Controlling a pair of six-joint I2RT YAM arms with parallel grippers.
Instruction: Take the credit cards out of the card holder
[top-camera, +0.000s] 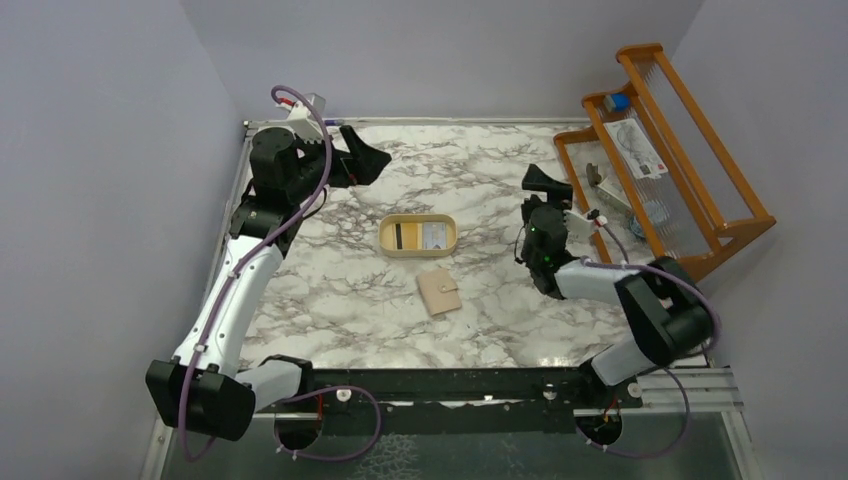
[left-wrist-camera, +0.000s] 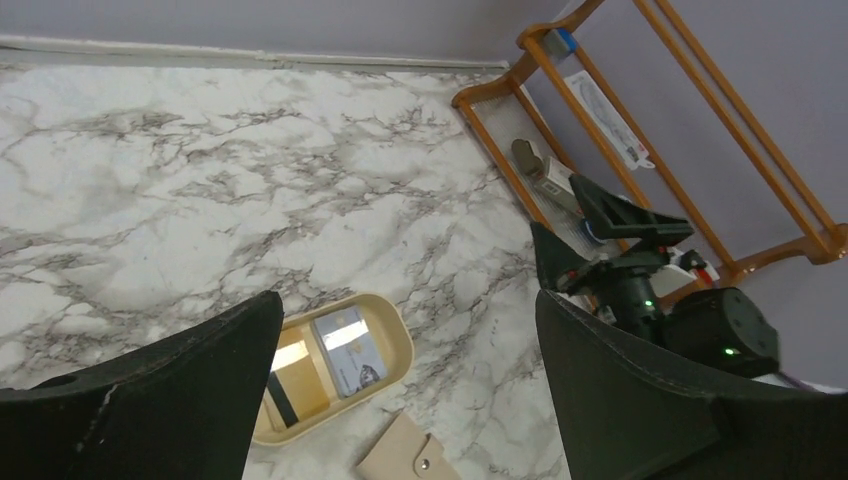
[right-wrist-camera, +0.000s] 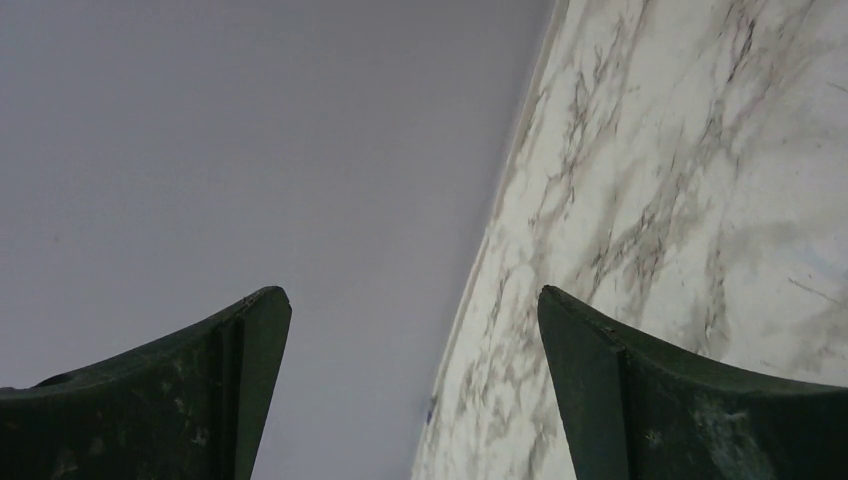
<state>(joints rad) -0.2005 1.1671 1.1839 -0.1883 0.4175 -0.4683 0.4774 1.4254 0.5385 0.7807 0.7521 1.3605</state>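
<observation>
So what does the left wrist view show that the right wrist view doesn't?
Only the left wrist: the cream tray with credit cards in it, the tan card holder apart from it, the wooden rack and the right gripper from outside. Only the right wrist: nothing beyond its own fingers up close. Both: marble table, purple wall, open jaws.

Left wrist view: the card holder (left-wrist-camera: 405, 462) is cut off by the frame edge at 6 o'clock, and the cream tray (left-wrist-camera: 398, 325) is covered at its 8 o'clock end by a finger (left-wrist-camera: 160, 395) of the left gripper (left-wrist-camera: 408, 300). Top view: print on the credit cards (top-camera: 418, 236) is too small to read, whether 2 or 3 lie there cannot be told, and the small items in the wooden rack (top-camera: 740, 235) at 2 o'clock cannot be identified. Right wrist view: both fingers (right-wrist-camera: 150, 400) of the right gripper (right-wrist-camera: 415, 295) run off the edge at 6 o'clock.
</observation>
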